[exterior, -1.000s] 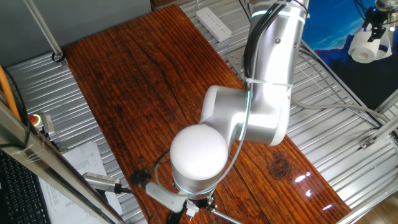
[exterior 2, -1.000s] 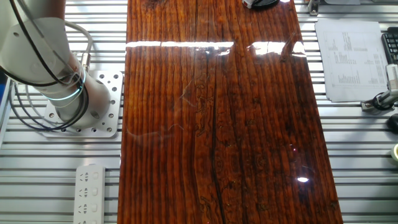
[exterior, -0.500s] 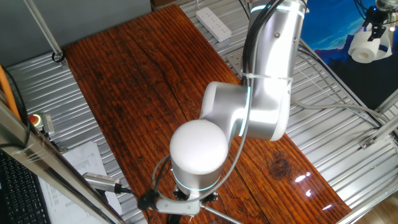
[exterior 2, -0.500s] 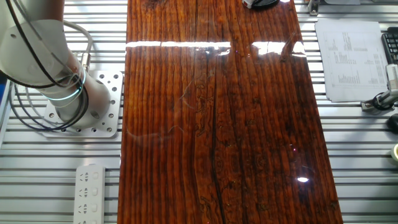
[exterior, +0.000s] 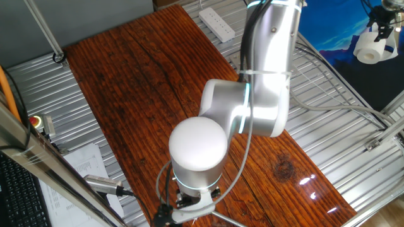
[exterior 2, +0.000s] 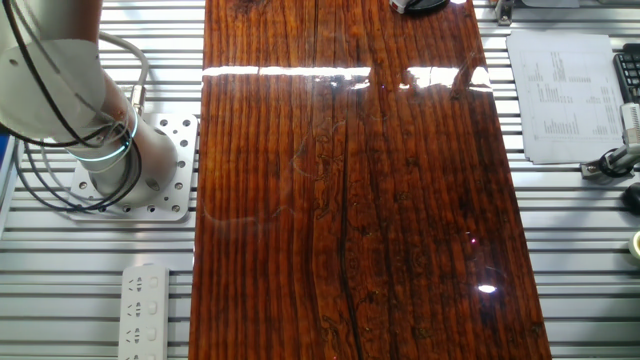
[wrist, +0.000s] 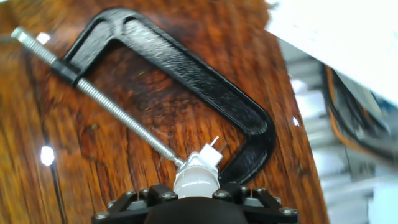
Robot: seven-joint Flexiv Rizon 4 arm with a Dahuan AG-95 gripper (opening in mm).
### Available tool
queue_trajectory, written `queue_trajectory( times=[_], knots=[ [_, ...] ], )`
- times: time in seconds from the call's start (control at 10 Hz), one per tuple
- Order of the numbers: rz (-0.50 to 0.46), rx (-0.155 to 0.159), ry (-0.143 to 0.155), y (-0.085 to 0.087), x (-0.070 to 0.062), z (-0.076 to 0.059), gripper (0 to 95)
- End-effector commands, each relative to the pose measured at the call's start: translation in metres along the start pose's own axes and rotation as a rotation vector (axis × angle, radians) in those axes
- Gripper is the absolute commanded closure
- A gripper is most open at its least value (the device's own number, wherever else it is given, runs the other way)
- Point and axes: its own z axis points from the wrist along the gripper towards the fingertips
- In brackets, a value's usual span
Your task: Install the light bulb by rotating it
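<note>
I can read no text anywhere; the printed sheet [exterior 2: 558,95] beside my table carries lines too small to make out.

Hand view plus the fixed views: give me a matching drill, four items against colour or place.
Items:
1. light bulb
2. clamp
3. power strip
4. toilet paper roll

Descriptions:
A. black, lying on the wood
B. white, between the tool's fingers
C. up on a stand, off the table
D. on the metal slats by the arm's base

Pairs: 1-B, 2-A, 3-D, 4-C
</note>
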Motion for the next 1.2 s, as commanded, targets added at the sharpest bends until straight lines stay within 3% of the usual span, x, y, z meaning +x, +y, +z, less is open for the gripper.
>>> queue_trajectory(
  times=[0.1,0.4,1.2],
  knots=[
    [-0.174,-0.008,-0.019,-0.0030,0.0013,0.0071,38.0],
    [-0.248,-0.006,-0.009,-0.0035,0.0018,0.0083,38.0],
    [-0.298,-0.006,-0.018,-0.0047,0.0039,0.0136,38.0]
  ],
)
